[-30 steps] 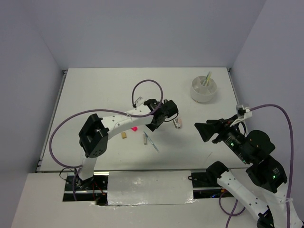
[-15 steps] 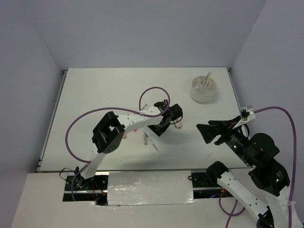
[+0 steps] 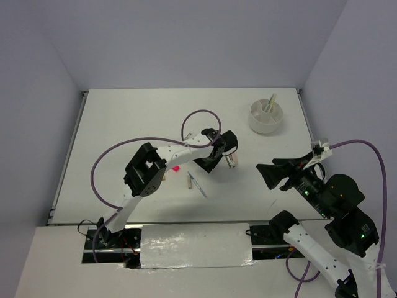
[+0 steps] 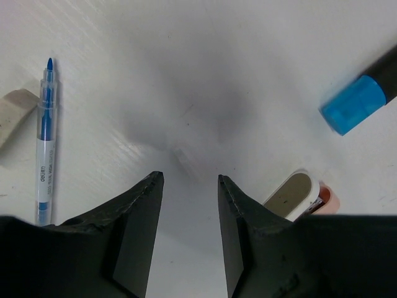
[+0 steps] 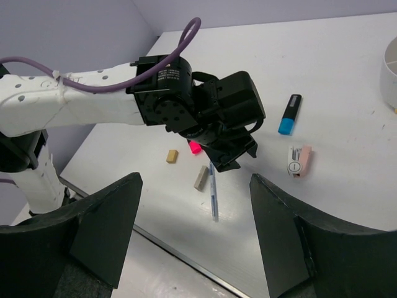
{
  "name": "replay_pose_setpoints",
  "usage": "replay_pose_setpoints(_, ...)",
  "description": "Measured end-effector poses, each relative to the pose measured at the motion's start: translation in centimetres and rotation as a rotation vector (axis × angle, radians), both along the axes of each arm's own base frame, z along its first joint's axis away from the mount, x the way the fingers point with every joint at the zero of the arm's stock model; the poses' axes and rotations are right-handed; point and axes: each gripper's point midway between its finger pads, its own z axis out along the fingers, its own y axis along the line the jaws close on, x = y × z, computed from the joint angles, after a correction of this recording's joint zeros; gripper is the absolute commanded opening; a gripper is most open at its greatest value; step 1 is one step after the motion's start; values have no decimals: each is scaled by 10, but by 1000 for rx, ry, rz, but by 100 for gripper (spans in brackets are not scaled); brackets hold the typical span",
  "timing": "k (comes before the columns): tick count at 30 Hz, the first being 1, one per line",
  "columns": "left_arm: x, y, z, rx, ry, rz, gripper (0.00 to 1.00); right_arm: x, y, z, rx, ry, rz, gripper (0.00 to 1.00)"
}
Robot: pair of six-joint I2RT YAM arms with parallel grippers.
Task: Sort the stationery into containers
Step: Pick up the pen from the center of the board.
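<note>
Stationery [image 5: 212, 192] scattered mid-surface; divided bowl [image 3: 267, 119] well apart, far right.
Left tool [image 4: 189, 180] hovers half-spread and empty over bare surface [image 4: 217, 74], the white-and-pink stapler [image 4: 296, 195] just beside one finger; best to centre it over the stapler and straddle it squarely before closing. Right tool [image 5: 195, 180] hangs wide open, holding nothing.

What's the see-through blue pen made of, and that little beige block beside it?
The pen looks like clear, glossy plastic: the blue ink tube shows through its barrel. The beige block looks like matte rubber, probably an eraser, with a rounded corner; only part shows.
</note>
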Motion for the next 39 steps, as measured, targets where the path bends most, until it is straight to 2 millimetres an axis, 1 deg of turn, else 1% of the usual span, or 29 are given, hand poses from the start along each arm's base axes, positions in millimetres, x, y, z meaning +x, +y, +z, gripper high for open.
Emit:
replay_pose_setpoints(6,5,2,-1,-1,1,11,51,0,0,0,-10,-6,2,78)
replay_pose_setpoints(9,6,0,-6,-2,10,13,48,0,0,0,-13,-8,3,78)
replay_pose_setpoints(15,4,-1,-20,14,36,12,47,0,0,0,-18,-11,8,78)
replay_pose_setpoints(20,3,-2,-21,11,43,12,46,0,0,0,-19,-12,8,79)
replay_pose_setpoints(21,3,-2,-21,9,45,12,44,0,0,0,-20,-12,8,79)
replay_pose_setpoints(22,2,-3,-21,6,47,11,38,0,0,0,-20,-12,9,79)
replay_pose_setpoints(23,2,-3,-21,3,48,13,36,-1,0,0,-21,-14,11,78)
replay_pose_setpoints(25,2,-5,-21,-2,52,12,35,-1,0,0,-22,-15,11,79)
replay_pose_setpoints(26,2,-5,-22,-3,53,11,30,-1,0,0,-22,-18,11,79)
replay_pose_setpoints(29,1,-6,-23,-11,55,11,24,-3,-1,1,-20,-25,11,79)
replay_pose_setpoints(31,2,-7,-24,-13,54,12,22,-3,-1,2,-18,-27,11,79)
replay_pose_setpoints(35,2,-7,-24,-26,44,11,12,-4,-2,2,-18,-29,11,78)
replay_pose_setpoints(36,2,-7,-23,-32,39,11,9,-4,-2,2,-18,-30,11,79)
replay_pose_setpoints(37,2,-7,-24,-37,34,11,2,-4,-2,2,-18,-31,11,79)
replay_pose_setpoints(39,4,-8,-23,-53,20,8,0,-4,-2,2,-17,-33,11,79)
